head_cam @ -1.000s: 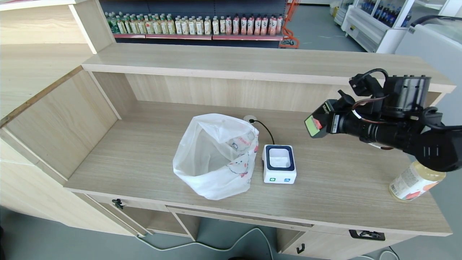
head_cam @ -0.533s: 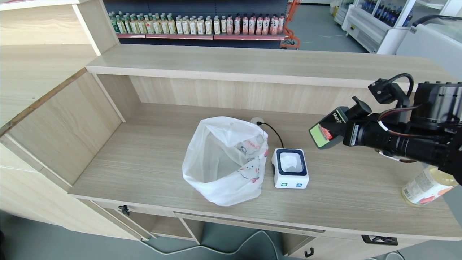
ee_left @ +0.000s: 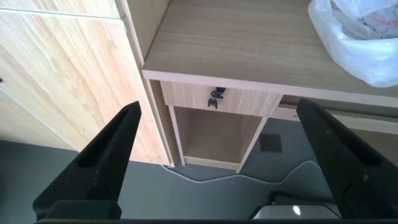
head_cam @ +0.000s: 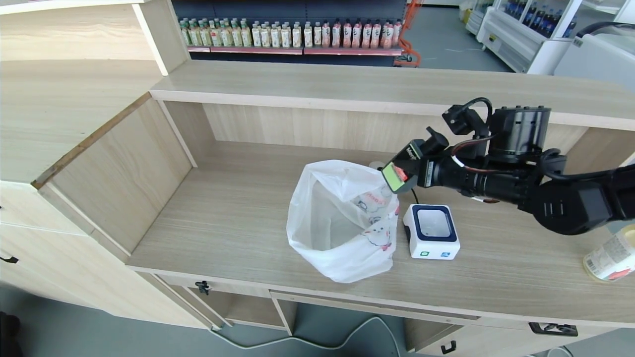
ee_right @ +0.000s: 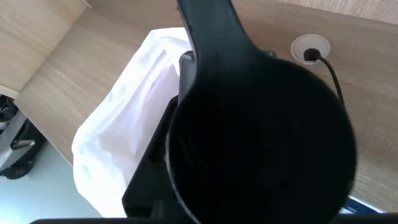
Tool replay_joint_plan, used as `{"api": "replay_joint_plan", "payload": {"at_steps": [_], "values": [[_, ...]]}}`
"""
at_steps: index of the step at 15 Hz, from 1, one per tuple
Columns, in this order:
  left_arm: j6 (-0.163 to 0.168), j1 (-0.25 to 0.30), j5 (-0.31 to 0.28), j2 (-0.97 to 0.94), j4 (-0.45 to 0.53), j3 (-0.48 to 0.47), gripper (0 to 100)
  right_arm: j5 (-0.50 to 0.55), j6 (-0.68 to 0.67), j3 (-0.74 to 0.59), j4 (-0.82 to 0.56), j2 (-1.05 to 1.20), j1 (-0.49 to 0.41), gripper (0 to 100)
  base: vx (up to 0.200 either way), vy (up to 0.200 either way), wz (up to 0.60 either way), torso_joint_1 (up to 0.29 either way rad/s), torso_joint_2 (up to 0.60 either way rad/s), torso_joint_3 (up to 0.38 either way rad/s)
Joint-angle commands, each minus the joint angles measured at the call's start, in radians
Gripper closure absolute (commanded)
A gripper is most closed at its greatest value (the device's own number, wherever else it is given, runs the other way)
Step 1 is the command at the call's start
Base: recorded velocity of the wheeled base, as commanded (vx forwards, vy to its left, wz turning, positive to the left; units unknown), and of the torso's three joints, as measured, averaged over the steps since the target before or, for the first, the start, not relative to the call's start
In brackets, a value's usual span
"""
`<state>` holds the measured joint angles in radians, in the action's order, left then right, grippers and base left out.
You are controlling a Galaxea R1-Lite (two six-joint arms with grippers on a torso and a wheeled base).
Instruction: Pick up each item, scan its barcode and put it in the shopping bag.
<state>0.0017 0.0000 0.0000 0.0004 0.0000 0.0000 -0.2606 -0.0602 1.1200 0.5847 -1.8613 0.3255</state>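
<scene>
Above the rim of the shopping bag (head_cam: 342, 223), the right gripper (head_cam: 408, 166) clamps a green-faced box (head_cam: 395, 177). The left gripper (ee_left: 217, 106), before the bench (ee_left: 249, 37), hangs spread open.

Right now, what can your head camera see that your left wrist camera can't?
Only the head camera shows the scanner, the right claw holding a green-faced box near the bag, a bottle at the counter's right end, and the store shelves behind.

Only the left wrist camera shows the left claw, open, out in front of the counter.

Both show the white shopping bag, the wooden counter and the drawer key.
</scene>
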Motion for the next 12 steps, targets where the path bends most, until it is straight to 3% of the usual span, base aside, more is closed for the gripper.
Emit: {"api": "replay_joint_plan", "payload": {"at_steps": [1, 9, 12], "values": [[0.0, 0.0, 0.0, 0.0, 0.0, 0.0, 0, 0.001, 0.003, 0.101, 0.0, -0.151, 0.066, 100, 0.0, 0.0, 0.0, 0.0, 0.0, 0.0], [0.0, 0.0, 0.0, 0.0, 0.0, -0.002, 0, 0.009, 0.197, 0.215, 0.115, -0.371, 0.081, 100, 0.0, 0.0, 0.0, 0.0, 0.0, 0.0], [0.0, 0.0, 0.0, 0.0, 0.0, 0.0, 0, 0.011, 0.204, 0.285, 0.118, -0.43, 0.081, 100, 0.0, 0.0, 0.0, 0.0, 0.0, 0.0]]}}
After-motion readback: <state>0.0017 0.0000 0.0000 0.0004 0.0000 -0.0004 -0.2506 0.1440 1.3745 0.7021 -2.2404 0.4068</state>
